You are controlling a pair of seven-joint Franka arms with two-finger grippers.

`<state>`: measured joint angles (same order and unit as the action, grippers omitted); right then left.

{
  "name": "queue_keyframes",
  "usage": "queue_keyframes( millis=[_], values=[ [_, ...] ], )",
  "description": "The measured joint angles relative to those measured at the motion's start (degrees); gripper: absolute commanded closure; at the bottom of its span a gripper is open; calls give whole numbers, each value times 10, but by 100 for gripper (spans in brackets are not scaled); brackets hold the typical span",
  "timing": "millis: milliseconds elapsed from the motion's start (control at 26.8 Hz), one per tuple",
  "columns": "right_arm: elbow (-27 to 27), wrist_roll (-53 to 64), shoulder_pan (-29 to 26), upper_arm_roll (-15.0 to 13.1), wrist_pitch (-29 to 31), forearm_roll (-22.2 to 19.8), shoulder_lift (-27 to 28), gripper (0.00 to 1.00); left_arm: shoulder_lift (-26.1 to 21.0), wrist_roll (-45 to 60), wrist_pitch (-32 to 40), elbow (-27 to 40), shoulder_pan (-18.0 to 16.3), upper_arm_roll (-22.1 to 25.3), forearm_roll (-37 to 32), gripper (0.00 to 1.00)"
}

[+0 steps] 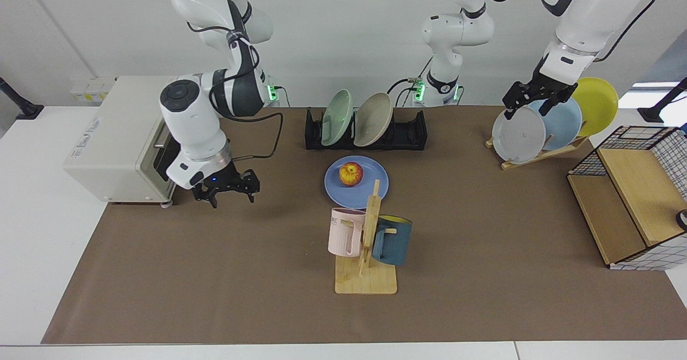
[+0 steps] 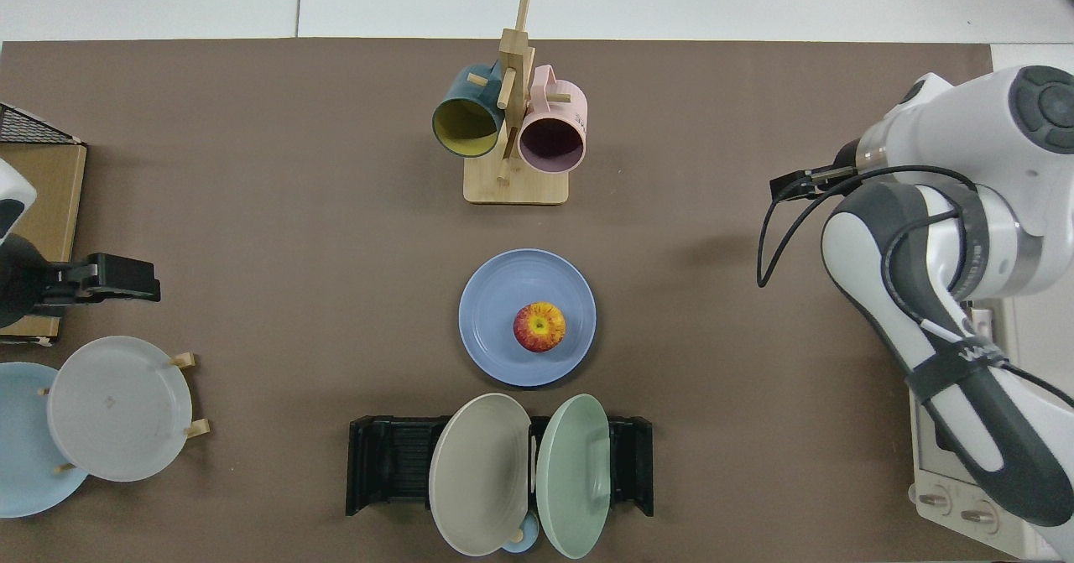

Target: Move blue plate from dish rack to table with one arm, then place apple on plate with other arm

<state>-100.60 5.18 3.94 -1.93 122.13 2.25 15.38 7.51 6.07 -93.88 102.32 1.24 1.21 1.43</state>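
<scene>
Apple (image 1: 350, 174) sat on the blue plate (image 1: 370, 188), which lay flat on the table (image 1: 214, 274) just in front of the dish rack (image 1: 413, 132), as you could see. Your right gripper (image 1: 225, 188) hung empty with fingers spread near the toaster oven (image 1: 118, 134), well apart from the plate. Your left gripper (image 1: 536, 98) waited, empty and parted, above the wooden plate stand (image 1: 542, 153).

A round matte periwinkle-blue plate (image 1: 356, 182) carries a small red apple (image 1: 351, 174) with yellow patches; the mat (image 1: 214, 274) is plain brown (white tabletop (image 1: 32, 252) showing around it), the slotted rack (image 1: 408, 132) black.
</scene>
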Motion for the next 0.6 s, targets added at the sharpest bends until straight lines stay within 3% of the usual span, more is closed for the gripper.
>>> queue_keyframes(
  millis=[261, 596],
  values=[
    [2, 8, -29, 1, -10, 1, -20, 0, 0, 0, 0, 0, 0, 0, 0, 0],
    [4, 5, -29, 1, -116, 1, -95, 0, 0, 0, 0, 0, 0, -2, 0, 0]
  ],
)
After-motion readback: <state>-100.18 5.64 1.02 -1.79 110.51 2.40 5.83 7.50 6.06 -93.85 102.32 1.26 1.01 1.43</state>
